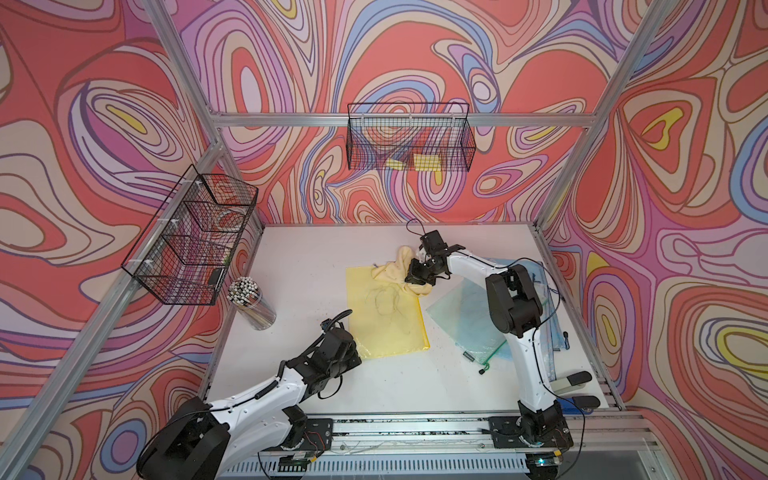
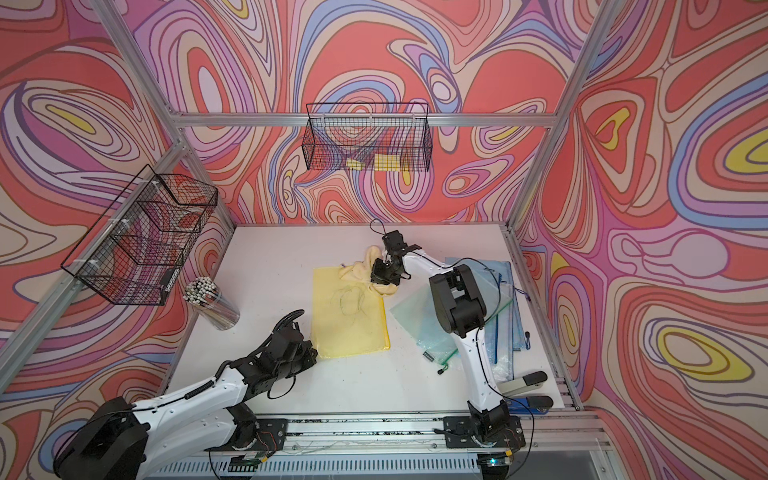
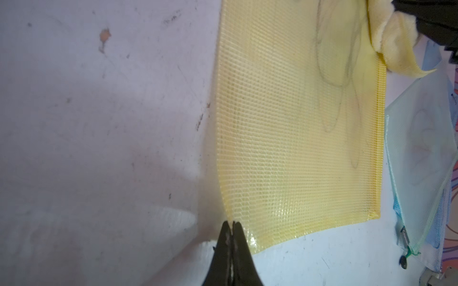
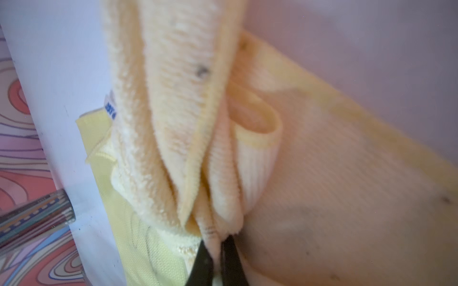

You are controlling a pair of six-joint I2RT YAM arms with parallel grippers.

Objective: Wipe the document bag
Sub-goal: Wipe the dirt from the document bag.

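Left gripper (image 3: 232, 226): pinched tight on a corner of the yellow mesh document bag (image 3: 297, 138).
Right gripper (image 4: 217, 244): clamped on the bunched yellow cloth (image 4: 173, 111).

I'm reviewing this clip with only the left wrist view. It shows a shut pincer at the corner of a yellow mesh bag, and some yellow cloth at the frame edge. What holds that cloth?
Observer: The right pincer is shut on the yellow cloth, with bunched folds between its jaws.
Operator: Where does the cloth sit on the bag?
Observer: In both top views it lies over the far corner of the yellow document bag, on the right arm's side, spilling onto the table.
Operator: Anything on the bag's other side?
Observer: A clear cup of pencils stands there, apart from the bag.
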